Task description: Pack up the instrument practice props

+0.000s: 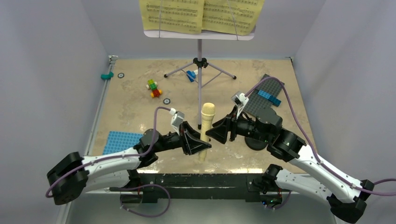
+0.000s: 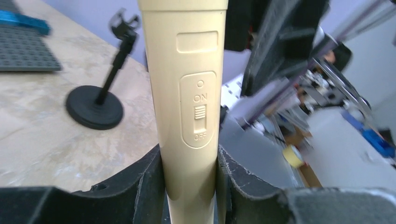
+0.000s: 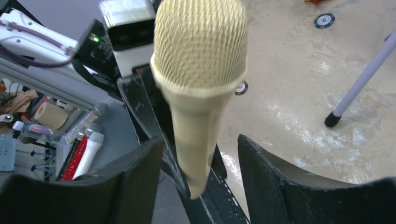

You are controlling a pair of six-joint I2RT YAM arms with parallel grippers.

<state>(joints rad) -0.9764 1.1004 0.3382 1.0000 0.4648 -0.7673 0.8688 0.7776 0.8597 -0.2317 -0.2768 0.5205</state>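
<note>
The cream toy microphone (image 1: 208,119) with a round mesh head is held up straight near the front, the small black round-base mic stand (image 2: 95,105) stands upright to its right, and the yellow sheet-music pages (image 1: 201,14) lie open on the tall tripod music stand (image 1: 200,51) with a pale lilac desk at the back.

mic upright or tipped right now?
Upright: the cream toy microphone stands vertical, head up, handle clamped between the left gripper's fingers.
</note>
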